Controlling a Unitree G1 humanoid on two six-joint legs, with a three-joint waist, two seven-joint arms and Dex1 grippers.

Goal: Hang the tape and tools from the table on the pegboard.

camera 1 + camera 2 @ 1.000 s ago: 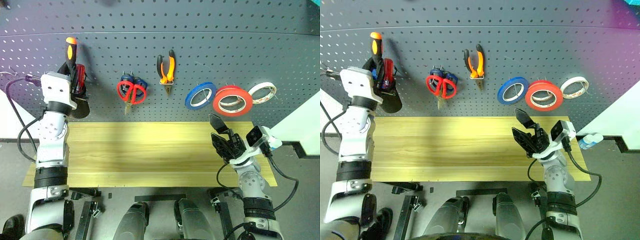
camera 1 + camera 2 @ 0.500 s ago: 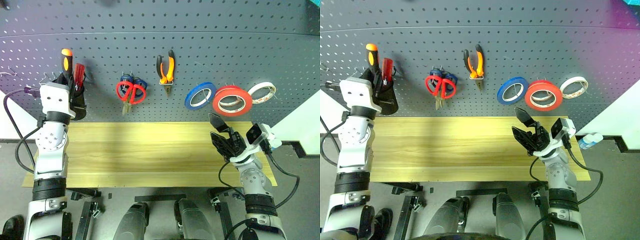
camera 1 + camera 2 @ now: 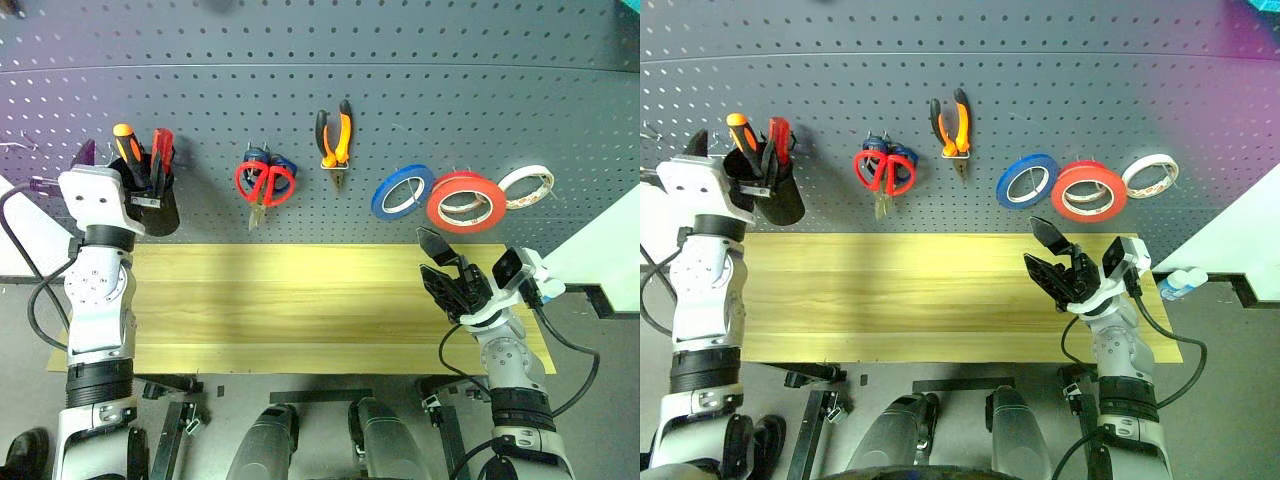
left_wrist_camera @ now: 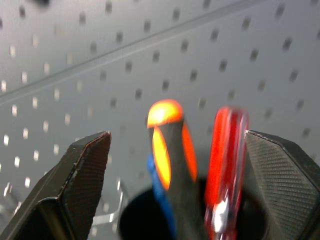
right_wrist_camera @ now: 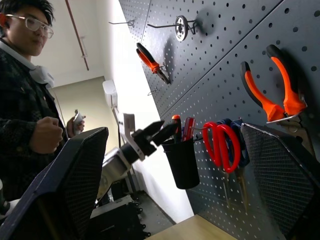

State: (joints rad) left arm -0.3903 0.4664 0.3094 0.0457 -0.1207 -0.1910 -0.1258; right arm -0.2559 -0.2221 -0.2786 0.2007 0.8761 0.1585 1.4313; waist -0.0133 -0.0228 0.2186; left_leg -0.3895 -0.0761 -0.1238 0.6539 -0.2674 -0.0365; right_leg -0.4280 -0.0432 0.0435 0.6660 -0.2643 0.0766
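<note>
A: Left tool (image 4: 175,200)?
B: Spread wide, gripping nothing, astride the orange-handled screwdriver (image 3: 127,150) standing in the black cup (image 3: 157,205).
A: Step?
B: Release, I judge; next, draw back clear of the cup.
A: Its axis?
B: Near upright, handle up, tip in the cup, beside the red screwdriver (image 3: 160,150).
A: Right tool (image 3: 445,270)?
B: Wide, empty, well right of the cup, above the bare tabletop (image 3: 290,300).
</note>
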